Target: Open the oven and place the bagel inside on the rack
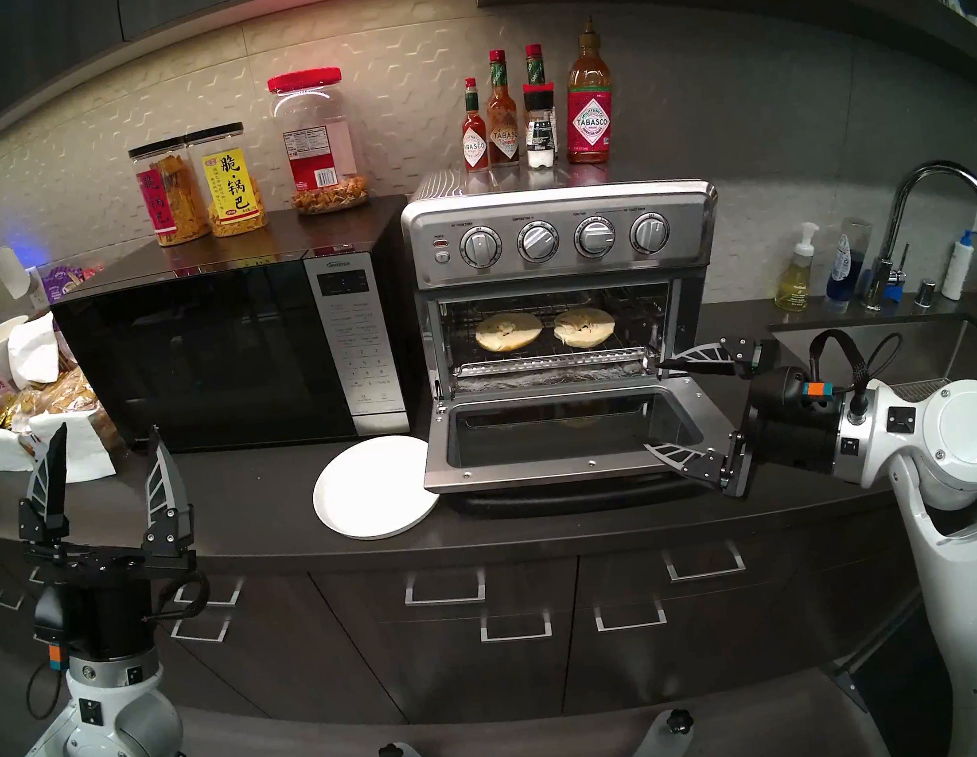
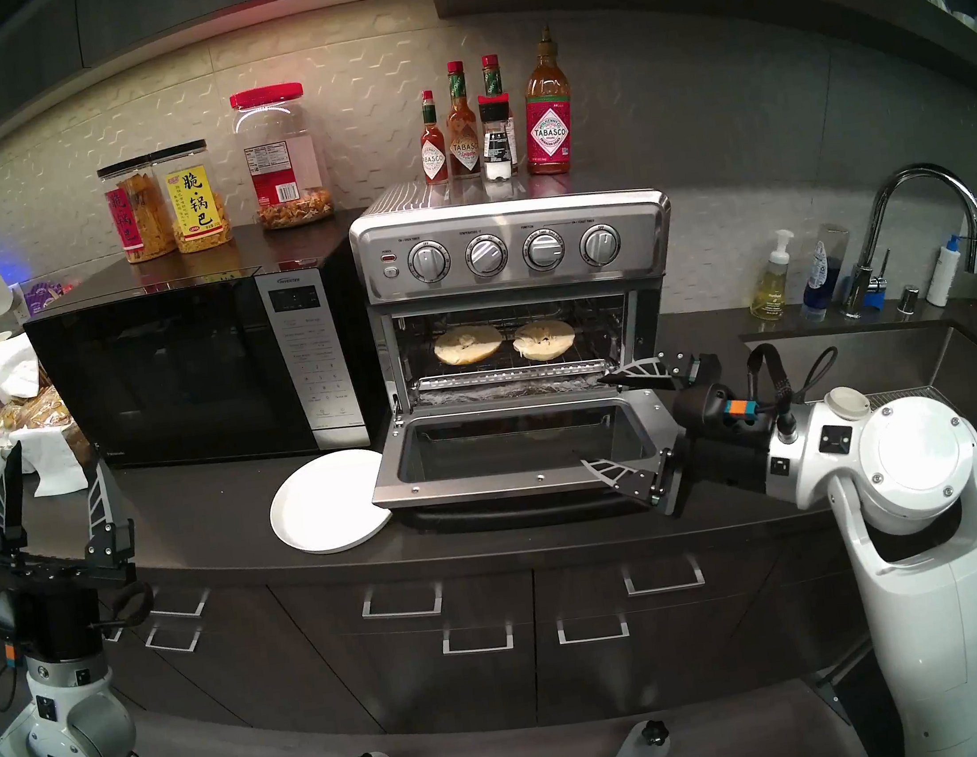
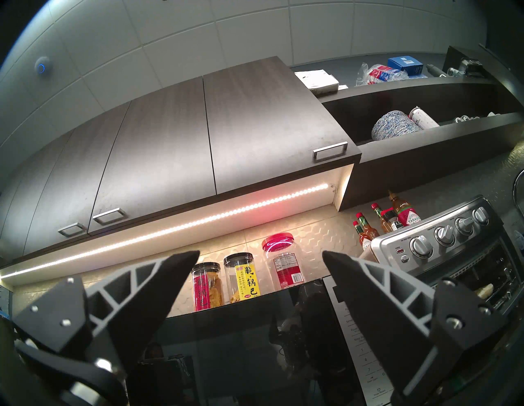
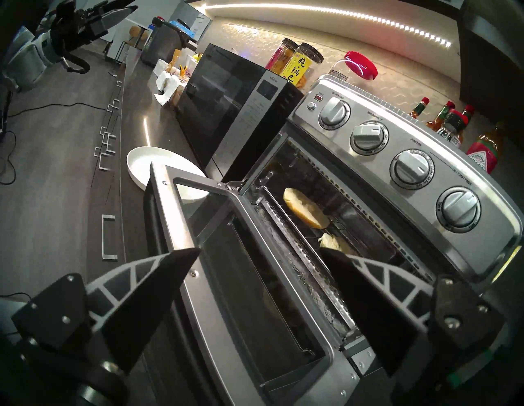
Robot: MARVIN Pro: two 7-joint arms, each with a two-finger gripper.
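Bagel halves (image 1: 544, 329) are lying side by side, cut faces up, on the rack (image 1: 549, 343) inside the oven (image 1: 559, 272), centre of the head view. Door (image 1: 562, 436) is hanging fully dropped, roughly level, glass up. White plate (image 1: 373, 486) is sitting bare on the counter, touching or just beside the door's left edge.

Right gripper (image 1: 654, 408) is reaching in from the right of the frame, jaws spread wide and holding nothing; one finger is pointing at the foil-lined tray's (image 1: 553, 367) right end, the other is lying over the door's front right corner. Left gripper (image 1: 106, 459) is standing at lower left, fingers pointing upward, jaws released, empty, well apart from the oven.

Judgement: placement is looking complete. Risks:
- The finger over the door is looking close to the frame; a downward sweep on withdrawal could load the hinges.
- The finger at the tray's end could catch its ribbed lip and drag it outward.
- The right half is sitting nearer the rack's front edge; any jolt to the rack could shift it.
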